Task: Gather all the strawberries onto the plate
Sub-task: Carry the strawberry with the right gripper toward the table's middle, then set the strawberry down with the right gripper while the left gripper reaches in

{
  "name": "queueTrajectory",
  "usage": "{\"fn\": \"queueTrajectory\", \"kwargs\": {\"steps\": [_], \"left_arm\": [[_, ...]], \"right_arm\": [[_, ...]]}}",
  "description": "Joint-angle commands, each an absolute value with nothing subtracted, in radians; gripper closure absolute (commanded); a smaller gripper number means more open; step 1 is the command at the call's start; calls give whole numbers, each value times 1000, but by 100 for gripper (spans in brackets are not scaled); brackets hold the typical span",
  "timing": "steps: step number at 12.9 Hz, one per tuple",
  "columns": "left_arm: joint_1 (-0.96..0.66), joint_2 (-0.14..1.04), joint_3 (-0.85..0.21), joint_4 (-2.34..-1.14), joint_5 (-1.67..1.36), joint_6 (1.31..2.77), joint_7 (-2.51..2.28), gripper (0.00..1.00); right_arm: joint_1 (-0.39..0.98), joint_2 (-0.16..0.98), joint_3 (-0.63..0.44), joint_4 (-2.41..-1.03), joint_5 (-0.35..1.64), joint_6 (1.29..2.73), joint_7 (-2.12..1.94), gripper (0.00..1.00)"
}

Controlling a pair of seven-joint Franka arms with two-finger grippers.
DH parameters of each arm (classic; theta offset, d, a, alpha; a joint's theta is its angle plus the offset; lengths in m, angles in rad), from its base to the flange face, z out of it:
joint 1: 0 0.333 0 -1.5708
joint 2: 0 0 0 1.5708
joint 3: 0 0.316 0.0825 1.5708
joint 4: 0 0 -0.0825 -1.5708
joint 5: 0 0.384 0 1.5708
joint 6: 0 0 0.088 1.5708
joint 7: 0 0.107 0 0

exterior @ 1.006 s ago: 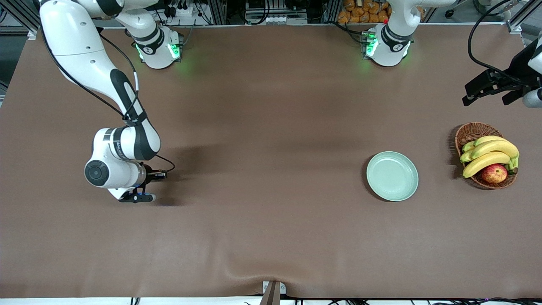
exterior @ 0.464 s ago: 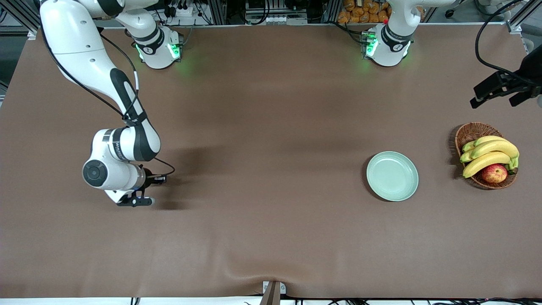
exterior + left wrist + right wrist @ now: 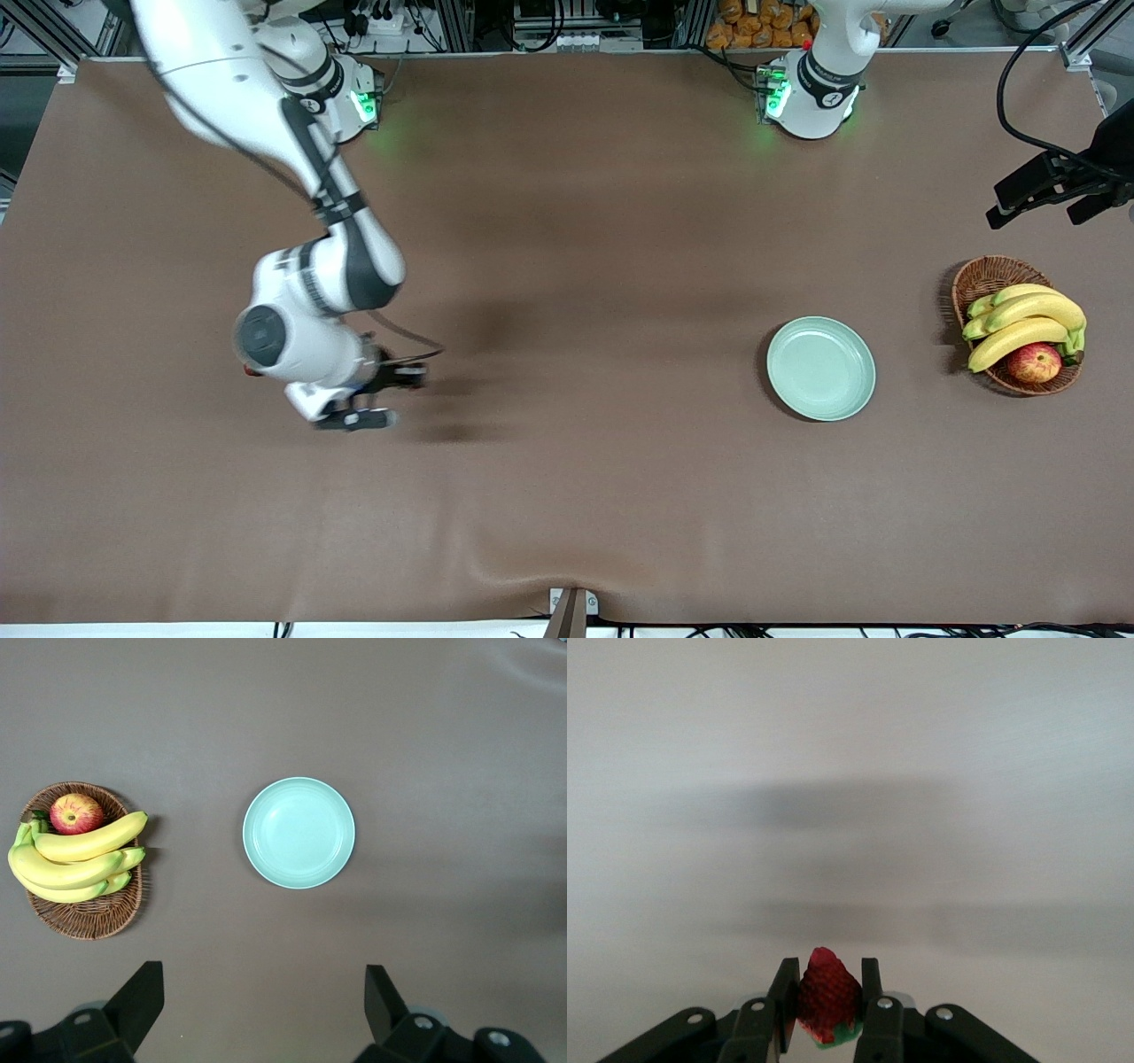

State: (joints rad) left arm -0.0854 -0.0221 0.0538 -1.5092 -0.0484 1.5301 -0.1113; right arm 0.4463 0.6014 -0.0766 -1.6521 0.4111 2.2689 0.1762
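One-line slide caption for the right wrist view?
Right gripper shut on a strawberry, carried above the bare brown table.

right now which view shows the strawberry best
The right wrist view: the small red strawberry sits pinched in the right end effector. In the front view, the arm hides the held berry. The left wrist view lacks it.

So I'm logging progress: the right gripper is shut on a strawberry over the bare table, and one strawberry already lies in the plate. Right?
Not quite. The plate is empty, as the left wrist view shows from above; no berry lies in it. The rest holds: the right gripper is shut on a strawberry over the bare table, seen in the right wrist view.
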Motion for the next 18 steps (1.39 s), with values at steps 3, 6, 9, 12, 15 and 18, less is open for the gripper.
{"fn": "queueTrajectory", "kwargs": {"steps": [3,6,9,12,15,18], "left_arm": [[-86,-21,49,-1520,-69,1537,-112,0],[-91,-26,43,-1558,-69,1536,-112,0],[-92,-22,34,-1558,-71,1549,-109,0],[-94,-2,-4,-1578,-71,1565,-138,0],[-95,17,-49,-1598,-63,1581,-183,0],[-95,67,-69,-1600,-64,1601,-186,0]], "right_arm": [[650,708,-89,-1609,734,2564,310,87],[757,785,-92,-1516,871,2660,374,87],[837,871,-92,-1424,879,2755,509,85],[876,926,-92,-1391,880,2831,560,71],[885,936,-94,-1394,879,2836,575,41],[871,919,-94,-1397,876,2833,571,0]]}}
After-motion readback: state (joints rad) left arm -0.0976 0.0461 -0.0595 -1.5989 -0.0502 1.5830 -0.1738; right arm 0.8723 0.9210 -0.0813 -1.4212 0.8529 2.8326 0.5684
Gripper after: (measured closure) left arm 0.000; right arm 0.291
